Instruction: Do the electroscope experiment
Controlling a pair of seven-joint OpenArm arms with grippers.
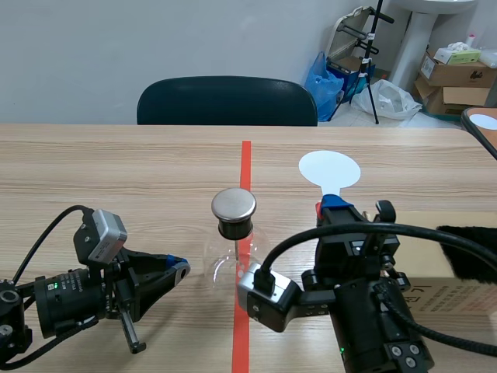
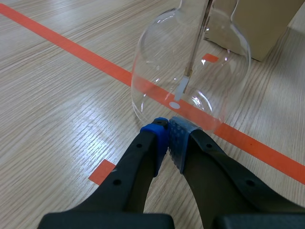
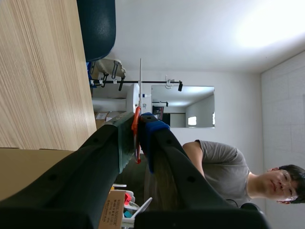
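At nine o'clock of the flask (image 1: 231, 263), the left gripper (image 1: 180, 268) lay closed and empty, seemingly parked clear. The flask stood on the tape (image 1: 246, 163), mid-table. At two o'clock the right gripper (image 1: 335, 203) clamped a white paddle (image 1: 329, 169), raised, likely for touching the cap (image 1: 234, 204).

Scene view, close left wrist share flask (image 2: 190, 67); right wrist rolled sideways.

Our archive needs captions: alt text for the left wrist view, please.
The left gripper, fingers shut on nothing, points at the base of a clear glass flask standing on a wooden table; a thin metal rod hangs inside.
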